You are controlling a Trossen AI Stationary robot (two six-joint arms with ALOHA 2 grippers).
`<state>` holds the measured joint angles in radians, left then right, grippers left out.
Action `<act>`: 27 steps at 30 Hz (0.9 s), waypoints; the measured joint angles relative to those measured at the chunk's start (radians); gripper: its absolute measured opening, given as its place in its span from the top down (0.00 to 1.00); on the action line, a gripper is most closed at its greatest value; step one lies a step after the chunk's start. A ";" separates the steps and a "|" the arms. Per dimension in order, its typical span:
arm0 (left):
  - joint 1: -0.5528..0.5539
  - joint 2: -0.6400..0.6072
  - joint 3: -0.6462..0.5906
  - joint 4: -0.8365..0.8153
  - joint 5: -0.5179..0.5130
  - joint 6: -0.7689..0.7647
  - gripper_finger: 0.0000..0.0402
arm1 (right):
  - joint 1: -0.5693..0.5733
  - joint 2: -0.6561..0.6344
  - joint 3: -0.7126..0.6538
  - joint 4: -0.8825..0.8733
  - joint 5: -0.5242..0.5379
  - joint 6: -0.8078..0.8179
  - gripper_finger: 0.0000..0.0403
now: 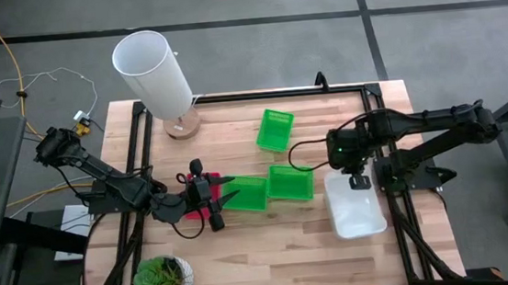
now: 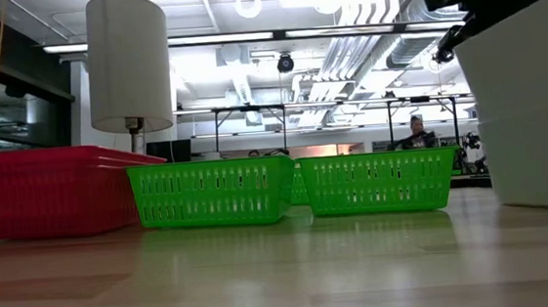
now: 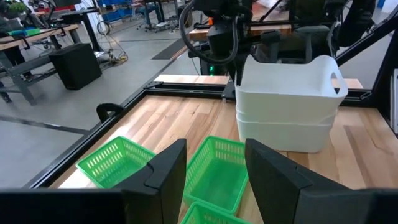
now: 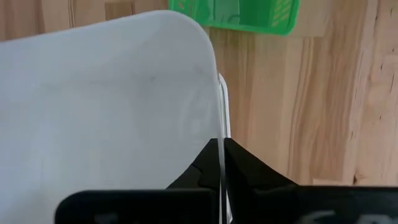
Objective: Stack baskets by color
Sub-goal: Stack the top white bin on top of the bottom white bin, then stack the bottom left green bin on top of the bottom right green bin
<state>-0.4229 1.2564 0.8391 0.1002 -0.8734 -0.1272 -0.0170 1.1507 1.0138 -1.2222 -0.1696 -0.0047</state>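
A stack of white baskets (image 1: pixel 357 209) stands at the table's right, with my right gripper (image 1: pixel 359 181) shut on the top one's far end. In the low view the stack (image 2: pixel 535 103) fills the right edge. Two green baskets (image 1: pixel 290 183) (image 1: pixel 245 194) sit side by side mid-table, and a third (image 1: pixel 274 130) lies farther back. Red baskets (image 2: pixel 52 191) rest on the table at the left, mostly hidden in the high view under my left gripper (image 1: pixel 211 200). That gripper hovers open and level above them, its fingers (image 3: pixel 214 168) holding nothing. My right gripper pinches the top white basket's far end wall at its rim (image 4: pixel 219 134), one finger inside the basket and one outside. The fingers come from above, pointing steeply down. The basket (image 3: pixel 289 81) sits about level, nested in the white basket below it.
A tall white cylinder on a round wooden base (image 1: pixel 154 73) stands at the far left. A small potted plant (image 1: pixel 163 278) sits at the near left corner. Black frame rails (image 1: pixel 277 92) border the table. Bare wood lies along the near edge (image 1: pixel 274 261).
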 joint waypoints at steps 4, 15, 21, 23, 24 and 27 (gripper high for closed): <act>0.000 0.000 0.000 -0.006 0.000 0.000 0.63 | 0.000 0.000 0.000 0.016 -0.001 0.006 1.00; 0.000 0.000 0.000 -0.006 0.001 0.000 0.63 | 0.000 0.000 0.000 0.039 0.027 0.131 0.87; 0.000 0.000 0.000 -0.006 0.026 0.000 0.63 | 0.000 0.000 0.001 0.038 0.036 0.138 0.69; 0.000 0.000 0.000 -0.006 0.026 0.000 0.63 | 0.000 0.000 0.006 0.016 0.036 0.135 0.65; 0.000 0.000 0.000 -0.006 0.026 0.000 0.63 | -0.002 0.000 0.015 -0.012 0.038 0.131 0.63; 0.000 0.000 0.000 -0.006 0.026 0.005 0.63 | -0.003 -0.005 0.059 -0.086 0.048 0.142 0.61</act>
<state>-0.4229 1.2564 0.8391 0.0944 -0.8478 -0.1226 -0.0200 1.1457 1.0723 -1.3081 -0.1215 0.1369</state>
